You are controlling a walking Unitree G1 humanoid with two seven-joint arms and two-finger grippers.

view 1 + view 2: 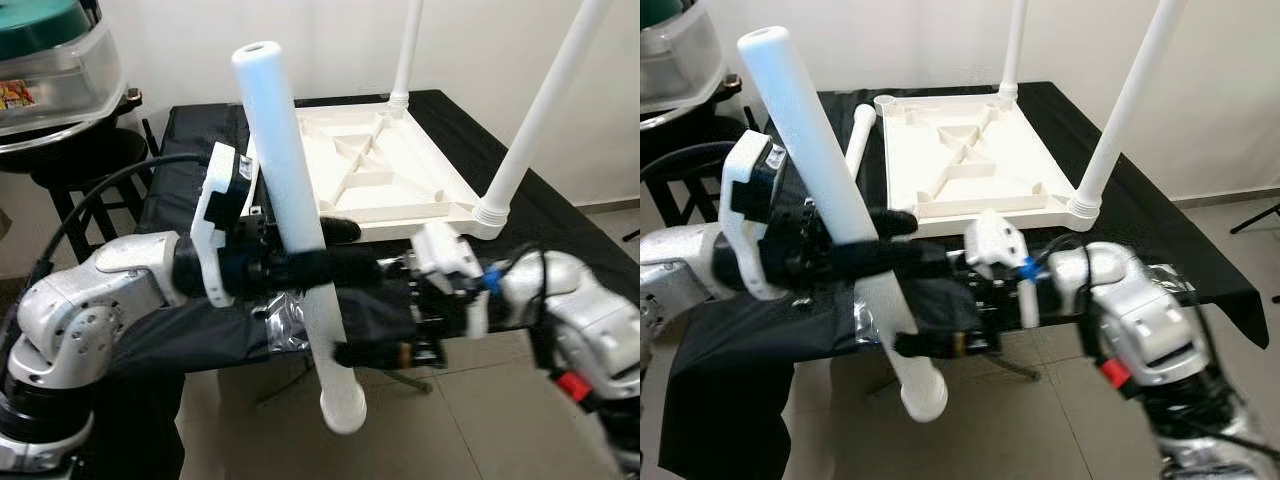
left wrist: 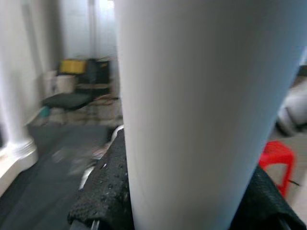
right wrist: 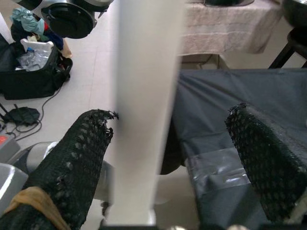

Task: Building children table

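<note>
Writing: no legible brand or text; a small colourful label [image 1: 17,95] sits on the clear lidded container [image 1: 55,70] at the far left, too small to read.
Loose table leg: a white tube [image 1: 295,225], tilted, its open top leaning away to the left and its flared end [image 1: 342,410] hanging below the table edge, over the tiled floor [image 1: 470,420].
Left gripper: the left gripper [image 1: 320,250] reaches in from the left with its silver forearm roughly level; its black fingers [image 1: 335,229] are clamped around the middle of the leg, one finger behind the tube and one in front. In the left wrist view the tube [image 2: 201,110] stands between the dotted black pads [image 2: 103,187].
Right gripper: the right gripper [image 1: 940,345] comes in from the right, forearm bent across toward the leg, lower down than the left. In the right wrist view its fingers [image 3: 72,172] stand apart, one of them touching the tube [image 3: 141,105], the other well clear of it; it grips nothing.
Tabletop: the white children's tabletop [image 1: 385,175] lies upside down, ribs up, on the black-covered table [image 1: 560,225].
Fitted legs: two white legs stand upright in its corner sockets, one at the near right [image 1: 535,120], one at the far right [image 1: 407,55].
Spare leg: another white leg [image 1: 857,135] lies flat on the cloth just beside the tabletop's left edge.
Stool: a black stool [image 1: 70,165] stands under the container.
</note>
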